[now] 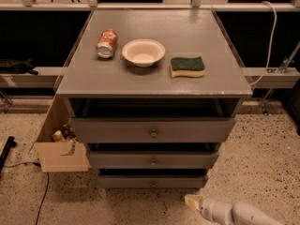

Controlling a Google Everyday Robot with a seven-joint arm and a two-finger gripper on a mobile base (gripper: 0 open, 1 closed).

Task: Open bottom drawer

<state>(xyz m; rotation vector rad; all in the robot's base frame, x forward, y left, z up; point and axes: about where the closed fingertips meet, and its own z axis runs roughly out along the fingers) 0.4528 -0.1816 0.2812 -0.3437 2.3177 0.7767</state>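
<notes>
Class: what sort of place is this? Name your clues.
Probably a robot test lab: a grey drawer cabinet staged with a can, bowl and sponge, and the gripper low, right of the bottom drawer.

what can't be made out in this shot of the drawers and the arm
Camera view:
- Inside of the bottom drawer: hidden behind its own front and the drawer above.
- Gripper, near the floor right of that drawer: its arm is cut off by the lower edge.
- Can label: too small to read.
- Cardboard box contents: mostly hidden by the cabinet.
</notes>
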